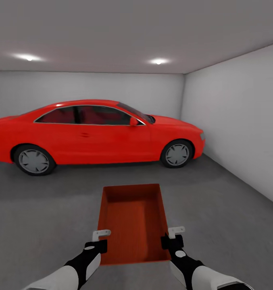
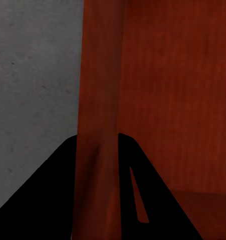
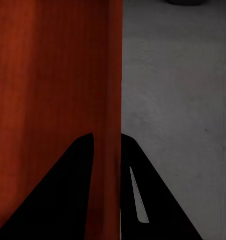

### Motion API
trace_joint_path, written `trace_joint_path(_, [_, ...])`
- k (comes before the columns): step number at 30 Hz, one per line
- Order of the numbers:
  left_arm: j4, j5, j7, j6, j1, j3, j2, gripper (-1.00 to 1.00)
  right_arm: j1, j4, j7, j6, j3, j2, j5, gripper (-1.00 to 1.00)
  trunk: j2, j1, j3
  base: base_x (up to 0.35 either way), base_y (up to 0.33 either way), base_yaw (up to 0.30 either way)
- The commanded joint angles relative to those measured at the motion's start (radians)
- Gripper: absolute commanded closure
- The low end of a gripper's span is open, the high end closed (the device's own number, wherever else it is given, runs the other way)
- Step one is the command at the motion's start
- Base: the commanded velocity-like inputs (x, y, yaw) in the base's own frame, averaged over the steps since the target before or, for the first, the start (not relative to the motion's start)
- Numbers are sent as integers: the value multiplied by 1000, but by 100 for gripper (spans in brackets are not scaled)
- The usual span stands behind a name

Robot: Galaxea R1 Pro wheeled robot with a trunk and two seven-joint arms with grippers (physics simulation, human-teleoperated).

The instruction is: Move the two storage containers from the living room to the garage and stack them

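Observation:
One orange-red open-top storage container [image 1: 133, 219] is held level in front of me, over the garage's dark grey concrete floor [image 1: 225, 201]. My left gripper [image 1: 101, 238] is shut on the container's left side wall [image 2: 98, 100], with one dark finger [image 2: 47, 200] outside the wall and the other inside. My right gripper [image 1: 173, 237] is shut on the right side wall [image 3: 106, 100] in the same way, one finger [image 3: 148, 200] on the outside. The bin is empty inside.
A red car [image 1: 96, 133] stands side-on across the garage a few steps ahead. A plain white wall [image 1: 241, 121] runs along the right, and another closes the back behind the car. Bare concrete lies between me and the car.

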Motion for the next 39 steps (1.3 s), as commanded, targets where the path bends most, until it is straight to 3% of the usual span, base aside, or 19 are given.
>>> trace_joint_path(1, [-4,-8,11,1,0,23,6,100,-1,3,-7,-3,-12,0,-9,100,-1,1,0,318,106,-284])
trace_joint_path(39, [-5,-6,11,1,0,25,5,100,-1,3,-7,-3,-13,0,-9,100,-1,1,0,315,161,-285])
